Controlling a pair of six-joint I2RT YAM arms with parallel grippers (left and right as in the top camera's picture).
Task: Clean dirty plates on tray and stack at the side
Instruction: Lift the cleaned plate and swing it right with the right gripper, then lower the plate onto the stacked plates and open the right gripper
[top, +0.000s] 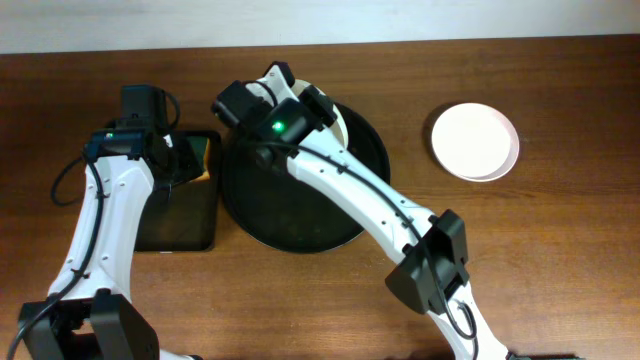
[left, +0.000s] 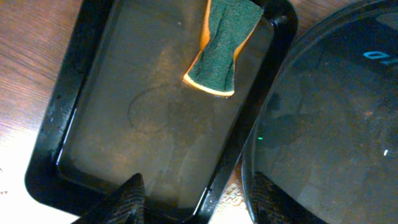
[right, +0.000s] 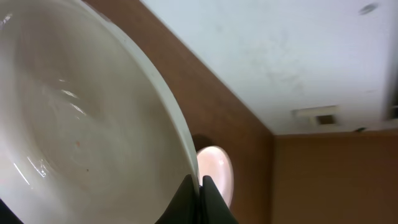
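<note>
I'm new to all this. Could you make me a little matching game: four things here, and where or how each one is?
1 sponge
2 stacked plates
3 lone plate
4 left gripper

A pinched at its rim by the right gripper
B open, above the rectangular tray
C on bare tabletop
D lying in that tray

Pairs: 1-D, 2-C, 3-A, 4-B

A green-topped sponge (left: 222, 53) (orange underneath) lies at one end of the small rectangular black tray (left: 155, 130).
</note>
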